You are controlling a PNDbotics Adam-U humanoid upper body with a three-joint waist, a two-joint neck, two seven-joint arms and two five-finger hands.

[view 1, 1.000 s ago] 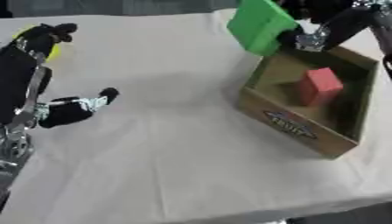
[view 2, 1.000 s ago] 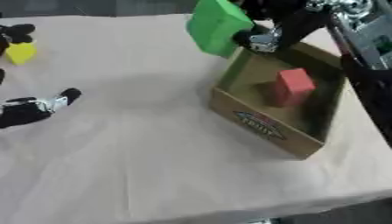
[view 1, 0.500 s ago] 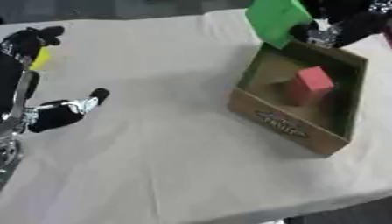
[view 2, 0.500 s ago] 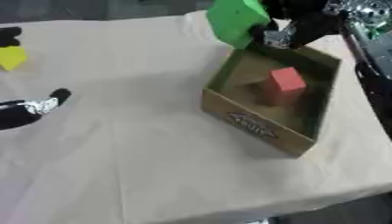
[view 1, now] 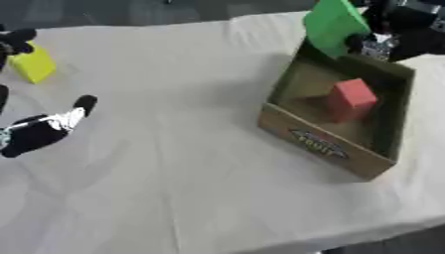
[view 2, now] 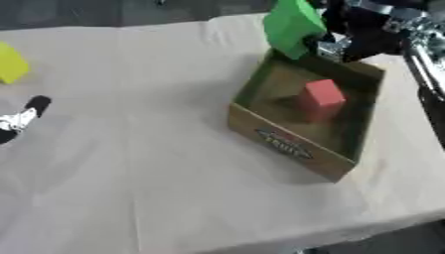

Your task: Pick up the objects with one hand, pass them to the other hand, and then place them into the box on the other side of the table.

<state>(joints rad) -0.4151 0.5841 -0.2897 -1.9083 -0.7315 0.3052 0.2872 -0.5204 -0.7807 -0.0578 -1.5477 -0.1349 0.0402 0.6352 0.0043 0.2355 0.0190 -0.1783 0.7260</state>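
Note:
A green block (view 1: 333, 24) hangs over the far corner of the cardboard box (view 1: 317, 143), held from the right by my right hand (view 1: 375, 38), whose fingers are curled round it. A red block (view 1: 350, 97) stands upright inside the box. A yellow block (view 1: 33, 63) lies on the cloth at the far left. My left hand (view 1: 43, 129) hovers well above the table at the left edge, fingers relaxed and holding nothing.
A wrinkled white cloth (view 1: 174, 163) covers the table. Its front edge runs along the bottom right, close to the box's near corner. The right arm (view 2: 426, 54) comes down along the box's right side.
The camera has shifted, so the whole scene sits differently. The green block in my right hand has moved toward the box's far corner. The left hand has stayed put.

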